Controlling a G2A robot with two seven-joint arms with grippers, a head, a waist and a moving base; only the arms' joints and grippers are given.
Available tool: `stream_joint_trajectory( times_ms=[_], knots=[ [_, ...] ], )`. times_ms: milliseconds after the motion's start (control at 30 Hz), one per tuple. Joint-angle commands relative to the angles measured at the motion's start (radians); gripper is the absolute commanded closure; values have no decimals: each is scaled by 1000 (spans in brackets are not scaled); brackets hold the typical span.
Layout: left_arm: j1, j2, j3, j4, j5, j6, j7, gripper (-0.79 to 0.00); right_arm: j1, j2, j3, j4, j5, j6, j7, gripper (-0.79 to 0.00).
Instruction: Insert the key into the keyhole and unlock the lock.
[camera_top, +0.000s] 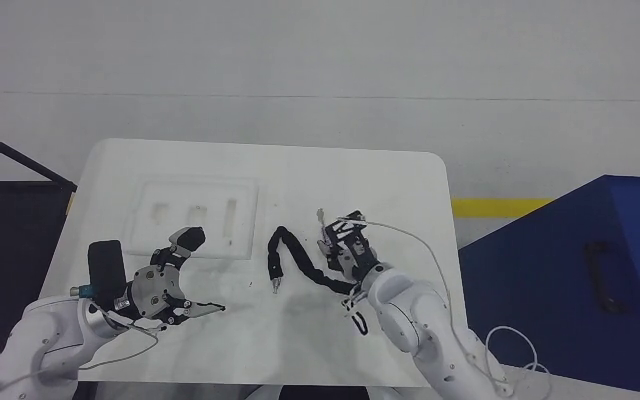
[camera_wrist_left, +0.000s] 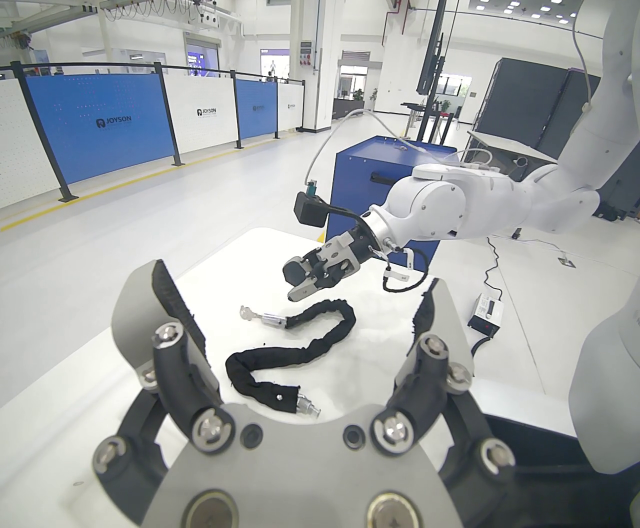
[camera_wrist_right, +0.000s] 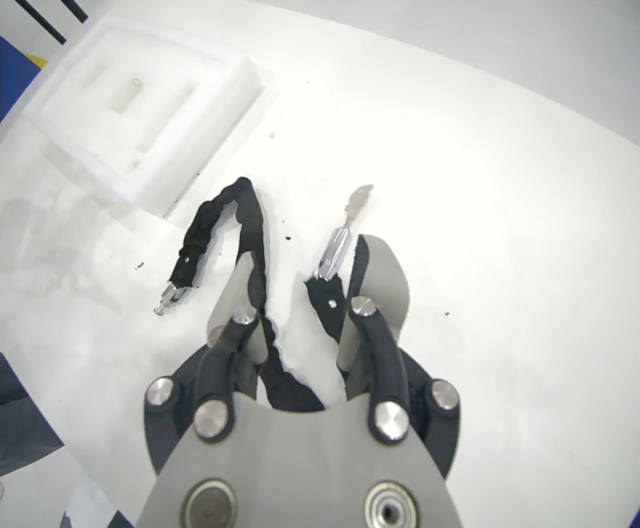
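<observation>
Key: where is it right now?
The key sits in the lock's metal cylinder on the table, just beyond the open right gripper; in the top view it lies right of the white foam tray.

The left end effector (camera_wrist_left: 296, 271) hangs over the near part of the white worktop (camera_wrist_left: 60, 425) with its two fingers (camera_wrist_left: 175, 305) spread wide. The black-sleeved chain lock (camera_wrist_left: 325, 340) snakes across the middle of the worktop, its metal pin (camera_wrist_left: 307, 406) nearest this end effector and the key (camera_wrist_left: 246, 312) seated in the silver cylinder (camera_wrist_left: 272, 320) at its far end. The right end effector (camera_wrist_left: 300, 282) hovers just above the chain near that cylinder.
</observation>
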Motion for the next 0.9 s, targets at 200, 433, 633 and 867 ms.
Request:
stream_joint_trajectory(
  times_ms=[200, 433, 633, 867],
  knots=[
    [0, 0, 0, 0, 0, 0, 0, -785, -167, 16, -3, -285, -426, 183, -117, -785],
    [0, 0, 0, 0, 0, 0, 0, -785, -301, 13, -64, -417, -730, 360, -148, -785],
    [0, 0, 0, 0, 0, 0, 0, -785, -301, 13, -64, -417, -729, 360, -148, -785],
    [0, 0, 0, 0, 0, 0, 0, -785, -301, 13, -64, -417, -729, 360, -148, -785]
  ],
)
